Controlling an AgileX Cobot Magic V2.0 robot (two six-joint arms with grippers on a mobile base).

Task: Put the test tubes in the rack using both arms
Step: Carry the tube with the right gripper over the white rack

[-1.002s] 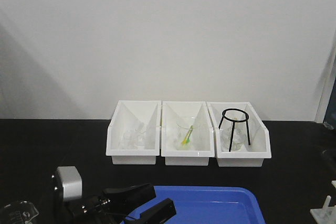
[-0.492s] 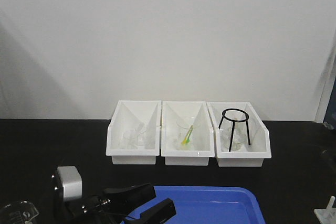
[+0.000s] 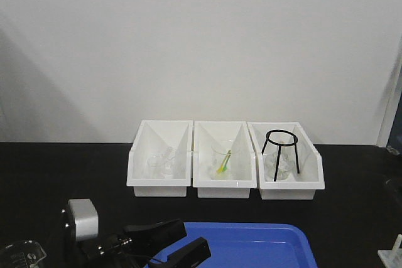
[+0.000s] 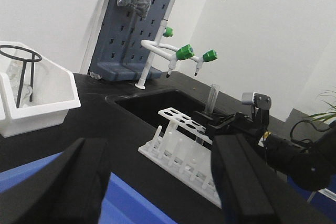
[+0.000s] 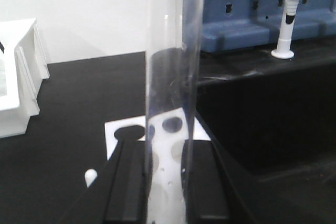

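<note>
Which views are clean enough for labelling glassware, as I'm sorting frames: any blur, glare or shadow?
Front view: evenly lit, a soft shadow on the left of the wall, clear glass faint inside the white bins. Left wrist view: the left gripper with its jaws is a blurred black mass; the rack beyond is sharper. Right wrist view: the test tube is close and soft, streaked with reflections.
</note>
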